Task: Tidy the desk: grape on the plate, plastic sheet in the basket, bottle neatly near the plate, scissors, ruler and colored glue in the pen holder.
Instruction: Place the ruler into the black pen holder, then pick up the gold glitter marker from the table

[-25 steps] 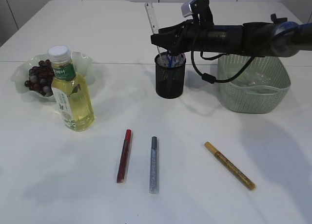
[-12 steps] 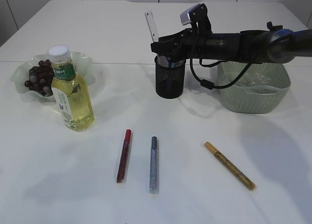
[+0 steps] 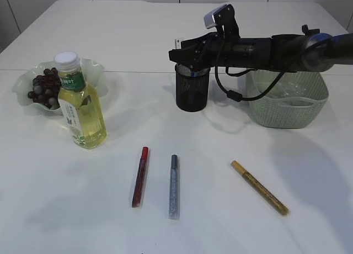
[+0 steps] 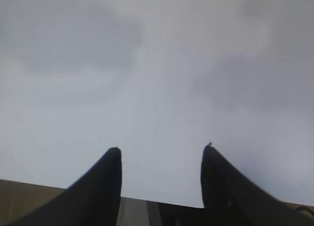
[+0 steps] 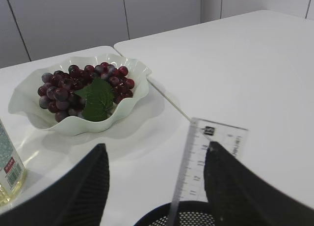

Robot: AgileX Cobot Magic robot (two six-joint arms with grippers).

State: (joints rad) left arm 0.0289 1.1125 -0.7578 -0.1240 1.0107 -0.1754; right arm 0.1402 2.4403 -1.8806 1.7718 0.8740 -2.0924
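white surface [image 3: 182, 232] carries everything, and the black mesh pen holder [image 3: 192, 90] serves as the landmark near its back middle. the right arm [image 3: 276, 47] stretches in from the right at the holder's rim height, its right gripper [image 3: 182, 54] hanging just above the holder's mouth; in the right wrist view the right gripper [image 5: 156, 159] stands wide, its fingers [image 5: 91, 179] apart and touching nothing. the pale green basket [image 3: 287, 102] sits just right of the holder, with something clear and crumpled inside, too vague to name for sure. the bottle [image 3: 80, 102] of yellow drink, white cap up, stands upright well left of the holder and a bit nearer the camera. the wavy-edged plate [image 3: 22, 83] lies further left, just behind the bottle, with the grapes [image 3: 44, 87] and a green leaf [image 5: 98, 99] on it. the clear ruler [image 5: 203, 159] stands in the holder, its top showing between the right gripper's fingers without touching either. three glue pens lie flat in front of the holder, well apart from it: the gold pen [image 3: 259, 187] to the front right, the silver pen [image 3: 174, 186] straight in front, the red pen [image 3: 140, 176] just left of the silver. the left gripper [image 4: 161, 155], seen only in the left wrist view, is wide and holds nothing, over bare blurred surface.
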